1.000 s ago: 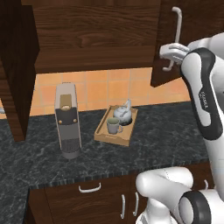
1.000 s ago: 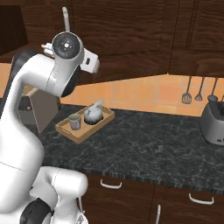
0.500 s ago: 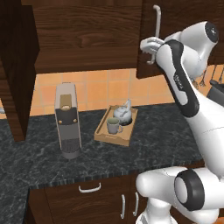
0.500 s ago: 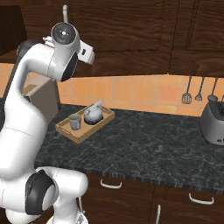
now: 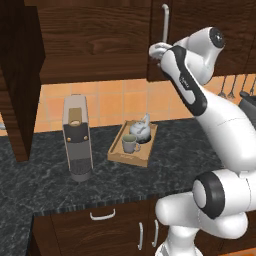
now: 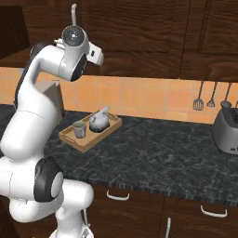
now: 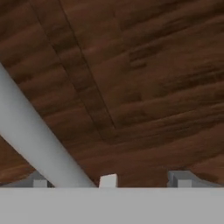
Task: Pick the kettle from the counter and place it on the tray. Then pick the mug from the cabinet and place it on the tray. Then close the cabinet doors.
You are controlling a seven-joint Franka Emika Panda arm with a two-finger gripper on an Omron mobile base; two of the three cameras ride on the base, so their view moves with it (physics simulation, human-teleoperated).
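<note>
Left base view: the arm reaches up to the right cabinet door (image 5: 200,35), with the gripper (image 5: 159,50) pressed against the lower end of the door's silver bar handle (image 5: 165,22). The left door (image 5: 20,75) stands swung out wide, edge toward the camera. The shelf space between the two doors shows a wood-grain back. Below, on the dark speckled counter (image 5: 50,185), the tan tray (image 5: 131,146) carries both the kettle (image 5: 141,129) and the mug (image 5: 130,144), mug in front, kettle behind, nearly touching. A tall coffee machine (image 5: 76,137) stands to the left of the tray, apart from it.

Right base view: tray (image 6: 89,132) with mug (image 6: 79,128) and kettle (image 6: 99,121) side by side on the counter (image 6: 153,153). A grey toaster (image 6: 227,130) sits far right, utensils (image 6: 213,95) hanging on the orange tiles. The bar handle (image 6: 73,15) rises above the wrist (fingers hidden behind the hand here).

Hand view: wood door panel (image 7: 144,87) close up, the silver bar (image 7: 39,140) running diagonally at left. Fingertips (image 7: 179,178) just peek at the bottom edge; the bar passes at the left one, but I cannot tell whether the jaws grip it or how wide they stand.
</note>
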